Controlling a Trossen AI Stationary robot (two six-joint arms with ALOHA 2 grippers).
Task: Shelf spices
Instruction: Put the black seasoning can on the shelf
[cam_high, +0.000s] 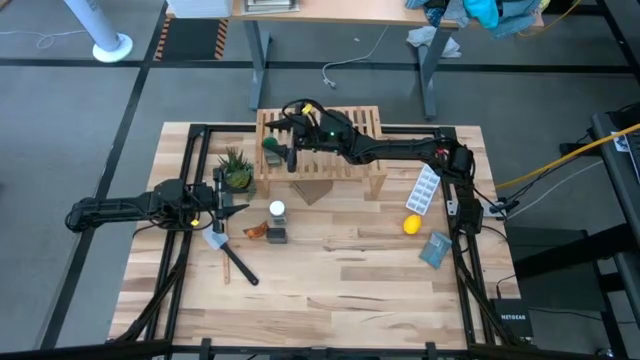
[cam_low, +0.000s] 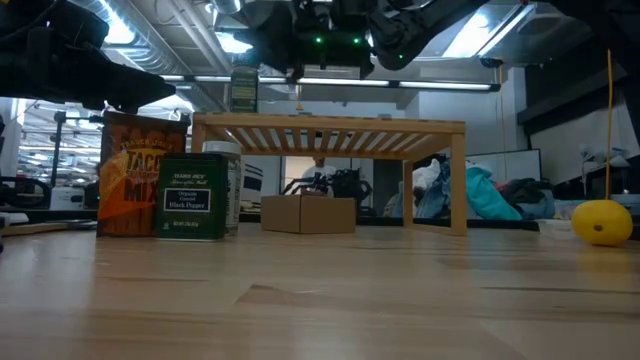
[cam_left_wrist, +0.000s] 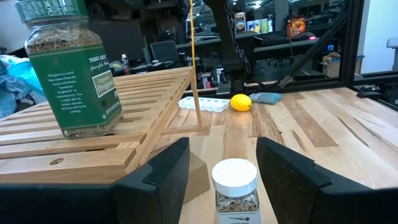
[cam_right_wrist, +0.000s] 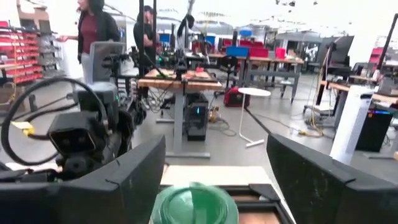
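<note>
We hold our right gripper (cam_high: 283, 152) spread apart above the oregano jar (cam_high: 271, 146) standing at the shelf's (cam_high: 372, 120) left end, releasing it there, while our left gripper (cam_high: 222, 207), fingers apart, waits near the table's left edge.

I count four spice containers: one green-lidded jar (cam_high: 270, 145) on the shelf (cam_high: 370, 180), plus a white-capped jar (cam_high: 277, 210), a dark tin (cam_high: 277, 236) and an orange packet (cam_high: 257, 231). One lemon (cam_high: 411, 225), one potted plant (cam_high: 236, 170), two arms.
</note>
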